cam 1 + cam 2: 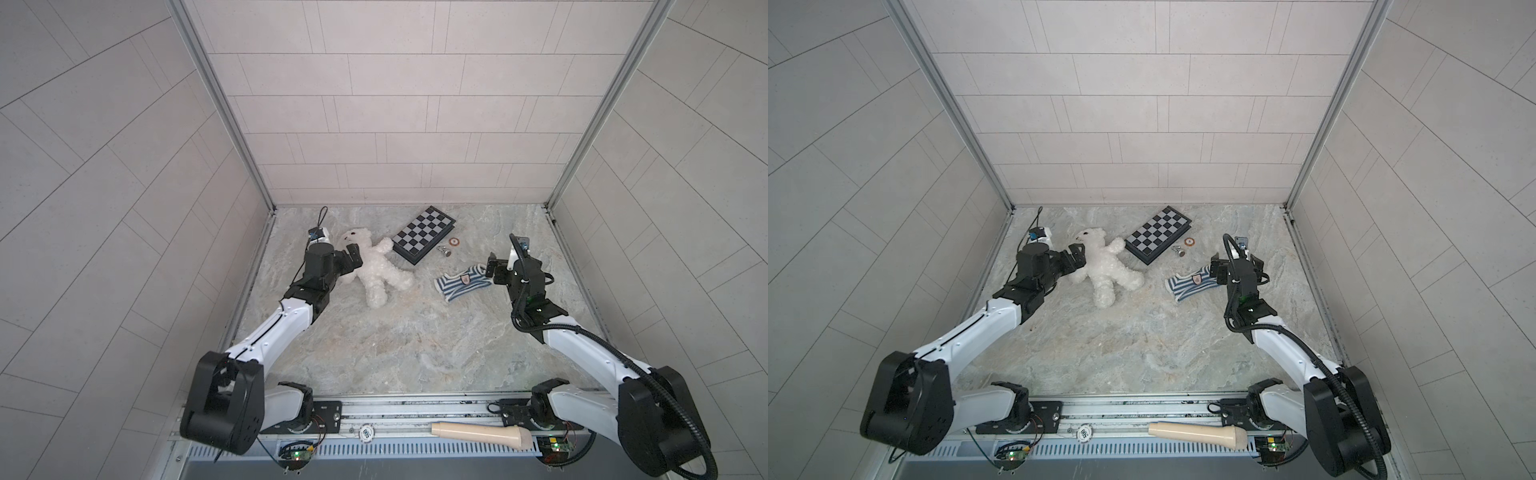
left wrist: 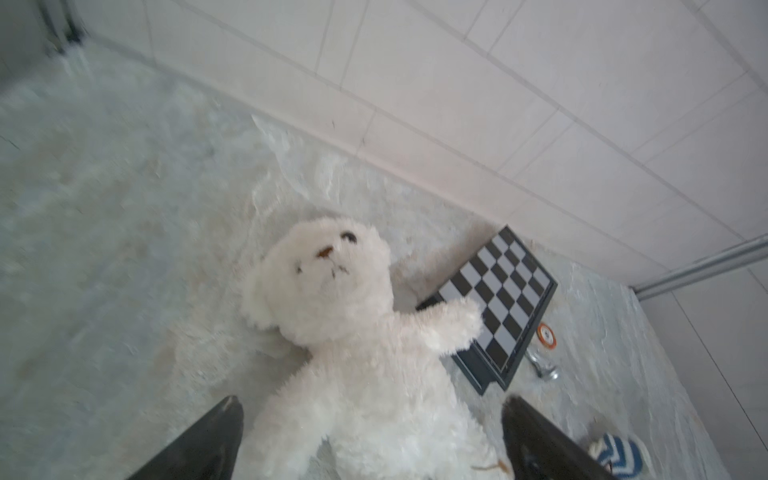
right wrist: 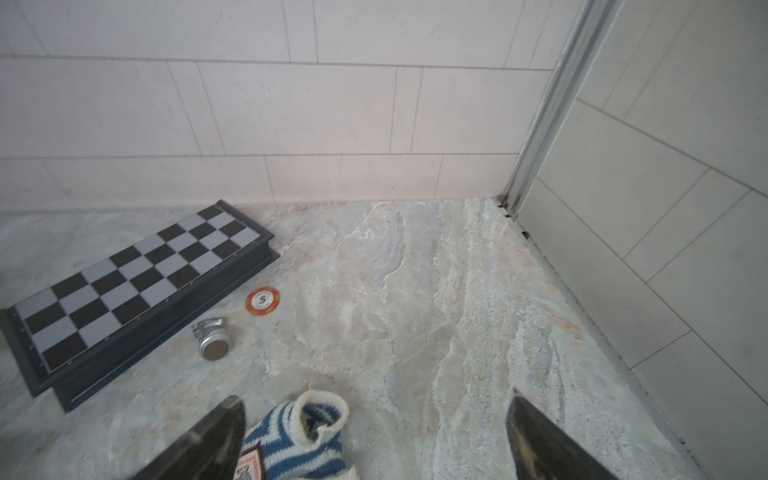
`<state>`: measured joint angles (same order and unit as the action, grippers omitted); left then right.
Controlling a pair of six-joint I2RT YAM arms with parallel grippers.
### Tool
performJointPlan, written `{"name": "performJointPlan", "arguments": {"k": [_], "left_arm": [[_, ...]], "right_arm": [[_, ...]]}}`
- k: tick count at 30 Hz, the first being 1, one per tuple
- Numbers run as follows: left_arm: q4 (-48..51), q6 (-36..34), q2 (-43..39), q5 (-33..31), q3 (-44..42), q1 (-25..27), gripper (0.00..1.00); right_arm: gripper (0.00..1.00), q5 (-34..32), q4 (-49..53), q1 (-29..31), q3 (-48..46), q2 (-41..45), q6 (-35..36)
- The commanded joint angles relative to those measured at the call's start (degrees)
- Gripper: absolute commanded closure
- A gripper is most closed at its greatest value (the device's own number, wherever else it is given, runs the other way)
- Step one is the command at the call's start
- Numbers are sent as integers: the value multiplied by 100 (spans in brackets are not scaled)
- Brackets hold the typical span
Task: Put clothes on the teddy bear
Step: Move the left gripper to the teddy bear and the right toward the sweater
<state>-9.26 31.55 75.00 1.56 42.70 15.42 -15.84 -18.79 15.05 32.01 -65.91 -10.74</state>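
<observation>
Left claw spread wide over teddy bear

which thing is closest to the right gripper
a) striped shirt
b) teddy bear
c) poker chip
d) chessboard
a: in the right wrist view the open right gripper has the collar end of the striped shirt between its fingers, while the teddy bear lies across the table by the other arm.
</observation>
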Motion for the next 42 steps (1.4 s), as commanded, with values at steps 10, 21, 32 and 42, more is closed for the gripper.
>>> {"name": "performJointPlan", "arguments": {"k": [10, 21, 32, 42], "left_arm": [[1697, 235, 1473, -251, 1604, 656, 0], [2663, 443, 2746, -980, 2679, 877, 0], [3154, 254, 3095, -1404, 2612, 980, 17], [3596, -549, 2142, -1678, 2072, 1476, 53]], "right_arm": [[0, 1285, 901, 497, 713, -1121, -167], [0, 1592, 802, 769, 908, -1702, -166], [1, 1555, 1325, 824, 1125, -1157, 107], [2, 1700, 2028, 824, 1185, -537, 110]]}}
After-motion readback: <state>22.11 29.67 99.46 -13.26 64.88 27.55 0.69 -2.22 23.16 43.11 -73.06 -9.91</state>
